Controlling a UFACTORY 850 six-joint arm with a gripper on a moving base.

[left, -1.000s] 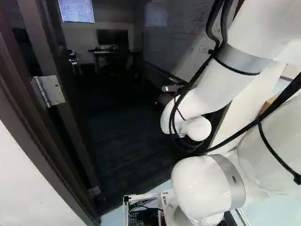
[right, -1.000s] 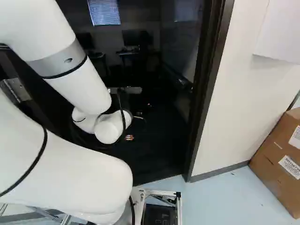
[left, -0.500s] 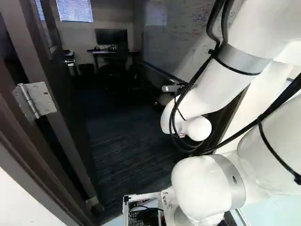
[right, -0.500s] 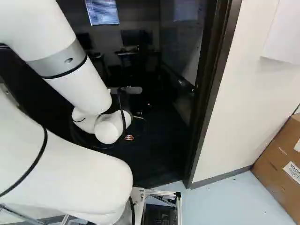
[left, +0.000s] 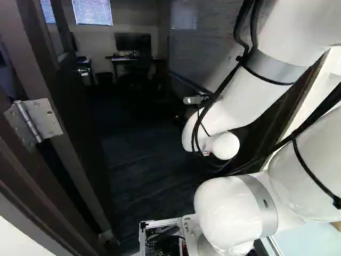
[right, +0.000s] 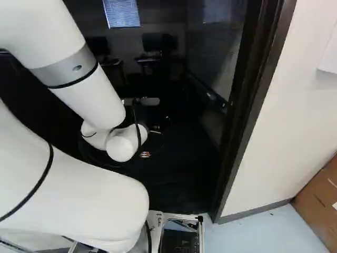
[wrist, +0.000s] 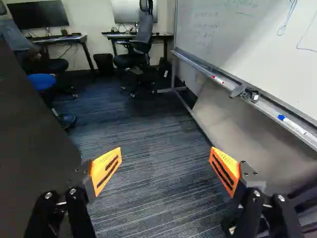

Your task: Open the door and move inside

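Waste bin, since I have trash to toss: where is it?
In the wrist view, the waste bin stands far ahead of the hand, between the two desks.

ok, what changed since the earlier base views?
Base has moved forward, turning slightly left lately: door hinge shifts left in the left base view, door frame and cardboard box shift right in the right base view. Arm pose unchanged against the base. Gripper is open and empty; no earlier wrist view.
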